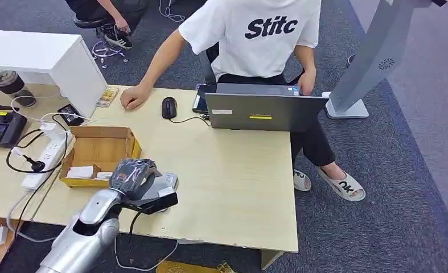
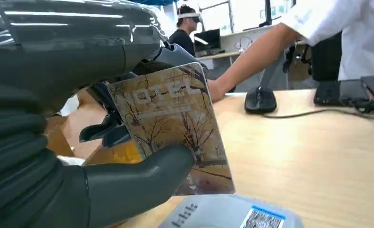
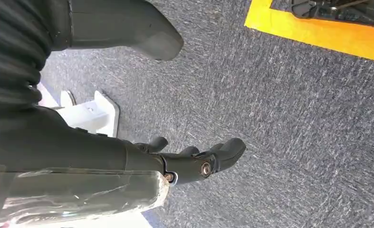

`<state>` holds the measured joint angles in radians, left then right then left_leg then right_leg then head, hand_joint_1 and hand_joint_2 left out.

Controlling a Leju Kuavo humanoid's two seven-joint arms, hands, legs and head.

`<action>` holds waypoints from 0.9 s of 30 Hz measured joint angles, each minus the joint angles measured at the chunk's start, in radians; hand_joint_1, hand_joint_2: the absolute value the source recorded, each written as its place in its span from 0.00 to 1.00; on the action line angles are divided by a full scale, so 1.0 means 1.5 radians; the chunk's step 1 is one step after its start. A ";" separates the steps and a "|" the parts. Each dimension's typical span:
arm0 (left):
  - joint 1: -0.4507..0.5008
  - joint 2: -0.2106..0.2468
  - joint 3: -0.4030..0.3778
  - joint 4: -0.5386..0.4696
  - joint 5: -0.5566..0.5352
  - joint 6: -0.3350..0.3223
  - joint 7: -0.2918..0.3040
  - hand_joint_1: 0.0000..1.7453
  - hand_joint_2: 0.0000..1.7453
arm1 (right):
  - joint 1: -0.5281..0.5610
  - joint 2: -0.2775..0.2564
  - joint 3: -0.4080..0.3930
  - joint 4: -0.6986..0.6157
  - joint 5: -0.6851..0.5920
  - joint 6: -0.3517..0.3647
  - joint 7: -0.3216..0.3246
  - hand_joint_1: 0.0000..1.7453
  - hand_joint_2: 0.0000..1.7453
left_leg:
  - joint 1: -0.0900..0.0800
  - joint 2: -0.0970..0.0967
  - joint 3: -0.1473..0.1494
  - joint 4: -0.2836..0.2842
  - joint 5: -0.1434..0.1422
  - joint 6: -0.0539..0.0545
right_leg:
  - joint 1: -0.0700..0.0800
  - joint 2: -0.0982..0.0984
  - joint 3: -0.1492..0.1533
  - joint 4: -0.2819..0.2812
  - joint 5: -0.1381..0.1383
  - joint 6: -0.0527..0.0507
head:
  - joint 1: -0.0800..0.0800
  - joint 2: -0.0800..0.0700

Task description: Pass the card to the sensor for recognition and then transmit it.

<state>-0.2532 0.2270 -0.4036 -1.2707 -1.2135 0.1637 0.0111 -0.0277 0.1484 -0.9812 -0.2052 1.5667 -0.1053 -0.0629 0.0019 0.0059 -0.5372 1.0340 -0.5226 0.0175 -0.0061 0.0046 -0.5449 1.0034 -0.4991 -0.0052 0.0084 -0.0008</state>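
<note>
While the wooden table (image 1: 233, 170) carries a good deal, from the grey laptop (image 1: 264, 111) at its far edge where a person in a white T-shirt (image 1: 255, 34) sits, to the open cardboard box (image 1: 99, 151) at the near left, the move to come seems to turn on something far smaller. The left hand (image 1: 133, 177) hangs over the table just beside the box, and the left wrist view shows it gripping a hotel key card (image 2: 175, 126), printed with bare trees, between the thick thumb (image 2: 142, 180) and the darker fingers (image 2: 104, 133) behind it. The card stands roughly on edge with its printed face towards the wrist camera and its long axis running roughly up and down, across the thumb. Directly beneath it, close but apart, lies the pale grey card sensor (image 2: 232, 213) with a barcode label; in the head view that reader (image 1: 167, 182) peeps out from under the hand. So the sensor lies straight below the card, and I judge that a short lowering, perhaps with the face tipped flatter, is all the recognition step needs. The right hand (image 3: 194, 161) hangs over grey carpet (image 3: 294, 142) with fingers loosely apart and nothing in it, well away from the table, so the left is plainly the nearer.
</note>
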 joint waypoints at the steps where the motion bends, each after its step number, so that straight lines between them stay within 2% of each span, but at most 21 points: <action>1: 0.001 0.000 0.000 0.005 0.000 0.001 0.000 1.00 1.00 | 0.000 0.000 0.000 0.000 0.000 0.001 0.000 0.00 1.00 | 0.000 0.000 0.000 0.000 0.000 0.000 | 0.000 0.000 0.000 0.000 0.000 0.000 | 0.000 0.000; 27: 0.002 -0.013 0.000 0.054 0.012 0.021 -0.002 1.00 1.00 | 0.000 0.000 0.000 0.000 0.000 0.005 0.000 0.00 1.00 | 0.000 0.000 0.000 0.000 0.000 0.000 | 0.000 0.000 0.001 0.000 0.000 0.000 | 0.000 0.000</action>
<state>-0.2504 0.2068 -0.4036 -1.1898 -1.1952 0.1957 0.0080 -0.0277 0.1480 -0.9812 -0.2052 1.5667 -0.0980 -0.0629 0.0019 0.0056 -0.5369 1.0340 -0.5226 0.0175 -0.0061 0.0043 -0.5441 1.0034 -0.4991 -0.0052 0.0084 -0.0008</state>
